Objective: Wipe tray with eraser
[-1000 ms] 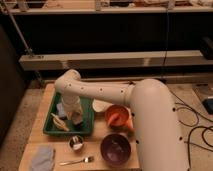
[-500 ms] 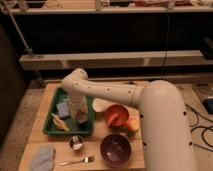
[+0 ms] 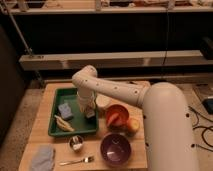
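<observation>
The green tray (image 3: 69, 96) lies on the left part of the wooden table. A blue-grey eraser block (image 3: 65, 111) lies inside it at the left middle. A pale yellow, banana-like thing (image 3: 64, 123) lies in the tray's front part. My gripper (image 3: 89, 112) hangs from the white arm (image 3: 115, 90) over the tray's right side, to the right of the eraser and apart from it. The arm's wrist hides the tray's back right corner.
An orange bowl (image 3: 116, 117) and a yellowish fruit (image 3: 133, 125) sit right of the tray, with a white dish (image 3: 103, 102) behind. A purple bowl (image 3: 115, 148), small metal cup (image 3: 76, 143), fork (image 3: 77, 161) and grey cloth (image 3: 42, 157) lie along the table's front.
My gripper has moved right over the tray, from its middle to its right side. The eraser, partly hidden by the wrist at first, now lies uncovered in the tray.
</observation>
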`<state>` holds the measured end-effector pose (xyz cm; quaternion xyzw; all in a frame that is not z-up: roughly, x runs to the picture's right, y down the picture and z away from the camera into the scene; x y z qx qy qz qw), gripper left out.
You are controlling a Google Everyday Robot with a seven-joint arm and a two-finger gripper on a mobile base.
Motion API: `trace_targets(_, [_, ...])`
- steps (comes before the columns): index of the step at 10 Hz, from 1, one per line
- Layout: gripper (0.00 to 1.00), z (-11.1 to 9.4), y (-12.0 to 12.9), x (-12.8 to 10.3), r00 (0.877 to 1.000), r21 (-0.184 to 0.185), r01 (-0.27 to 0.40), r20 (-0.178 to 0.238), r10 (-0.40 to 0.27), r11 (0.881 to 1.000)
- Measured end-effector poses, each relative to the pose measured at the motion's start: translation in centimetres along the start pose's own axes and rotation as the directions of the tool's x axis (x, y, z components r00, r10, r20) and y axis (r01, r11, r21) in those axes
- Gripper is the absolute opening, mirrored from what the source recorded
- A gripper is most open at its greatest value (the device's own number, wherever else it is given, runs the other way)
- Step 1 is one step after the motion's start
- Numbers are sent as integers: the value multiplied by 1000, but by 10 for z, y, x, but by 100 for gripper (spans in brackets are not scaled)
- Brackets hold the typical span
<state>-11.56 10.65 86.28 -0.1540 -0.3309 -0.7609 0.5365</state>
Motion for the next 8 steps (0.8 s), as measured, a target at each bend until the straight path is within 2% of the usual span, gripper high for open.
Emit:
trace_targets(4, [0, -3, -2, 31, 999, -4, 32, -30, -32, 999])
trace_targets(8, [0, 12, 3, 52, 999, -12, 53, -1, -53, 999])
